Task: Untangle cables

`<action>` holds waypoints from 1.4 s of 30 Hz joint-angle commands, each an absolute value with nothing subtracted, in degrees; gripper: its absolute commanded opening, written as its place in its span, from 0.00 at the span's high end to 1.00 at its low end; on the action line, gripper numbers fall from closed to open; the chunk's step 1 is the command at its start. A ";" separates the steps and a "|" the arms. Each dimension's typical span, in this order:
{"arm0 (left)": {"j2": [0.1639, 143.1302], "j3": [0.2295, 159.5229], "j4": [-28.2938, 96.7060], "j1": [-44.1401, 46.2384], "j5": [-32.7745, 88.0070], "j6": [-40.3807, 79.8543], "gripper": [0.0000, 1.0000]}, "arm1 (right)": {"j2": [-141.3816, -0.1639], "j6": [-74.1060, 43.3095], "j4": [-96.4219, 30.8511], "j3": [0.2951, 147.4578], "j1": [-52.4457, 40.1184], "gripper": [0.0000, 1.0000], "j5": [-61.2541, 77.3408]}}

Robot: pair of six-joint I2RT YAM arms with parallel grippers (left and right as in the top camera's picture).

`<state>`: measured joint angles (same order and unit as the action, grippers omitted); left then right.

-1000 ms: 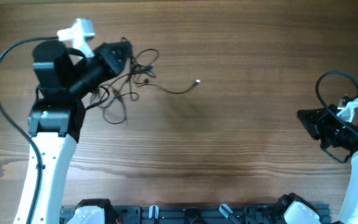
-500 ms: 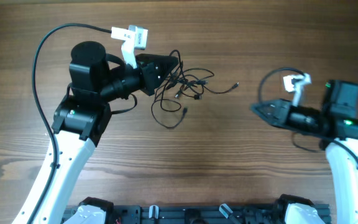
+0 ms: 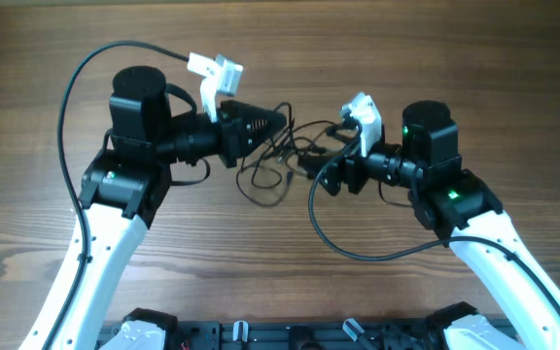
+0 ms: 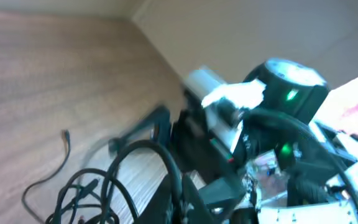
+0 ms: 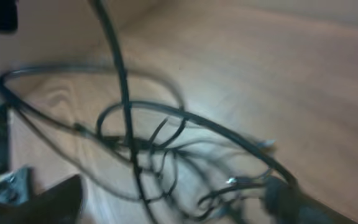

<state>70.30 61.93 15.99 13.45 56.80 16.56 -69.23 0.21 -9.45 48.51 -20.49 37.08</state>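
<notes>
Cables [image 3: 299,154] hang in a loose black tangle between the two grippers, about midway between the table's [image 3: 474,58] left and right edges.
Left gripper [image 3: 278,121] is clamped tight on the tangle's left side, with strands looping out from its tip. Right gripper [image 3: 327,177] sits at the tangle's right side with its jaws spread wide. Cords run between its fingers, but it grips none of them.

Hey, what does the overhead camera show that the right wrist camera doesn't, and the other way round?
Only overhead: both arms, with the left gripper and right gripper at either side of the hanging tangle. Only right wrist: a blurred close-up of separate loops and a pale plug tip. Both: the tangled cables.
</notes>
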 commanded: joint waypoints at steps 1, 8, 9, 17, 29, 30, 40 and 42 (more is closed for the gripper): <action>70.74 62.22 17.02 12.23 58.94 10.70 0.96 | -69.67 2.39 -7.70 48.99 -20.80 0.00 33.61; 70.74 62.22 17.08 12.25 60.03 10.92 0.96 | -69.89 -6.26 -7.03 48.99 -20.93 0.00 22.06; 70.74 62.22 17.06 12.25 60.38 10.94 0.96 | -70.08 -5.10 -6.57 48.99 -21.26 0.01 23.22; 70.74 62.22 17.23 12.21 65.04 12.86 0.96 | -75.57 5.98 -4.64 49.01 -24.73 0.95 28.38; 70.72 62.22 33.93 -8.88 12.93 32.67 0.96 | -48.73 -13.56 -20.18 49.19 -11.29 0.95 -37.80; 70.72 62.22 34.15 -9.91 11.84 32.69 0.96 | -47.07 -14.09 -20.64 49.17 -9.67 0.95 -38.68; 71.09 62.22 37.23 -13.56 8.93 40.77 0.96 | -48.16 -16.03 -23.94 49.17 -1.13 0.95 -5.15; 71.81 62.19 36.40 -12.86 17.91 40.71 0.96 | -51.53 -15.86 -20.93 49.17 -1.28 0.95 15.51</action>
<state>70.91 61.98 37.32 -13.56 7.14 38.63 -47.68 -16.03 -23.92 48.53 -0.95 -17.82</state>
